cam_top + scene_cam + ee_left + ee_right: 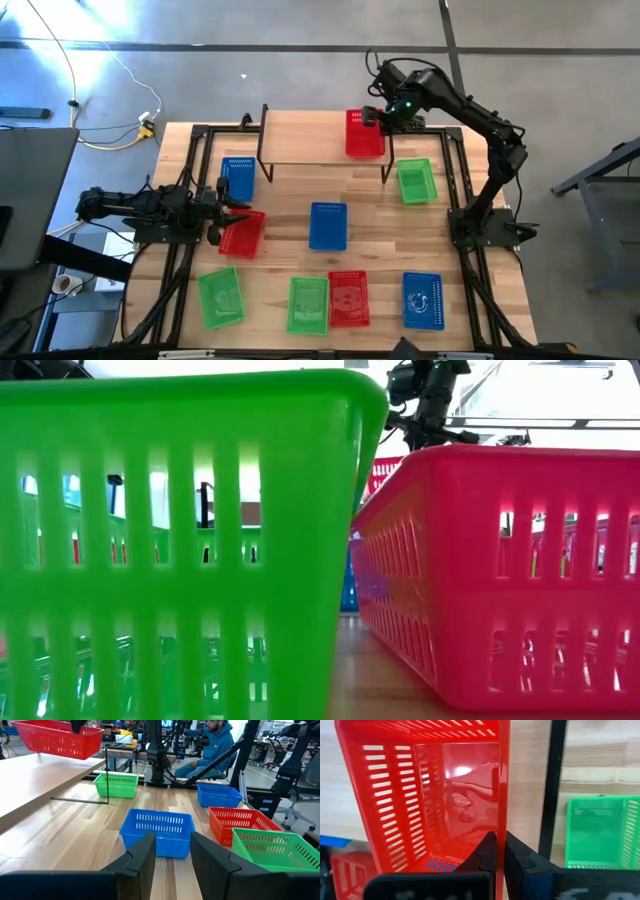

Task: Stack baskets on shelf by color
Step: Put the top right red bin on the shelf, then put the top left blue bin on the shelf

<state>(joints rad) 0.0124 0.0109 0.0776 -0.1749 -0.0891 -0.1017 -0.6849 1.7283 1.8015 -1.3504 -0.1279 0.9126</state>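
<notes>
On the shelf (310, 138), at its right end, sits a red basket (364, 133) with the right gripper (372, 117) clamped on its right rim. In the right wrist view the jaws are pinched shut on that rim (496, 851), so the basket is definitely being held. The left wrist view makes it look raised a bit off the board, though I can't say for sure. The rest of the shelf board is bare wood.

Just past the shelf's right leg there's a green basket (415, 180) on the bench (380, 225). A blue basket (238, 178) sits by the shelf's left leg, and another blue basket (328, 224) is out in the middle of the bench.

The left gripper (232, 212) hangs low on the left side, right beside a second red basket (243, 232) and pointing toward that middle blue one. Its jaws are spread apart with nothing in them, as the left wrist view shows.

Along the near edge: two green baskets (220, 296) (308, 304), a red one (348, 298) and a blue one (422, 300) in a loose row.

A person in a blue hoodie (216, 742) is sitting in the room behind the bench.
</notes>
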